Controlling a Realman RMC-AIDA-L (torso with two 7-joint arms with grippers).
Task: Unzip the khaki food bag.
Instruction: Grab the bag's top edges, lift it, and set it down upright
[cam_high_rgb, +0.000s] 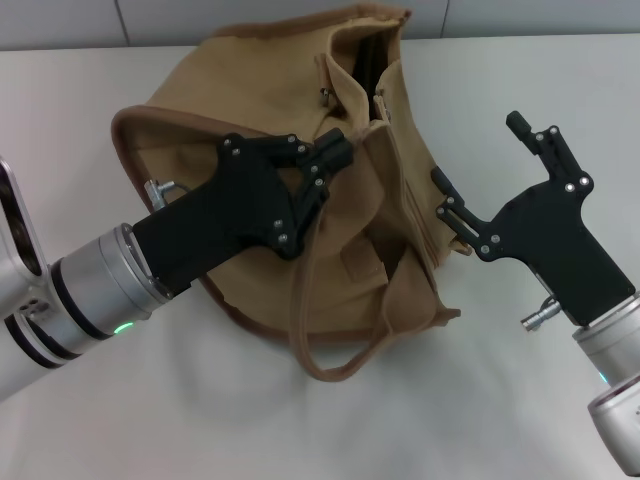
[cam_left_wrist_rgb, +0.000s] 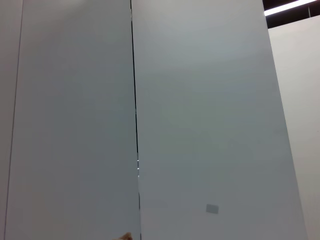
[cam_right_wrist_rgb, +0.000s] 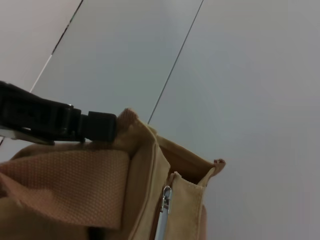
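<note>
The khaki food bag (cam_high_rgb: 250, 150) lies slumped on the white table, its top facing right and far. Its top zipper (cam_high_rgb: 385, 110) shows a dark gap at the far end. My left gripper (cam_high_rgb: 338, 152) is shut on a fold of the bag's fabric beside the zipper. The right wrist view shows the left gripper's black fingertips (cam_right_wrist_rgb: 97, 126) pinching the bag's edge (cam_right_wrist_rgb: 128, 119), with a metal zipper pull (cam_right_wrist_rgb: 164, 199) below. My right gripper (cam_high_rgb: 478, 152) is open at the bag's right side, with its lower finger (cam_high_rgb: 443, 184) against the fabric.
A strap handle (cam_high_rgb: 318, 352) loops onto the white table (cam_high_rgb: 120, 420) toward me. A grey panelled wall (cam_left_wrist_rgb: 200, 125) stands behind the table. A sliver of khaki (cam_left_wrist_rgb: 125, 236) shows at the edge of the left wrist view.
</note>
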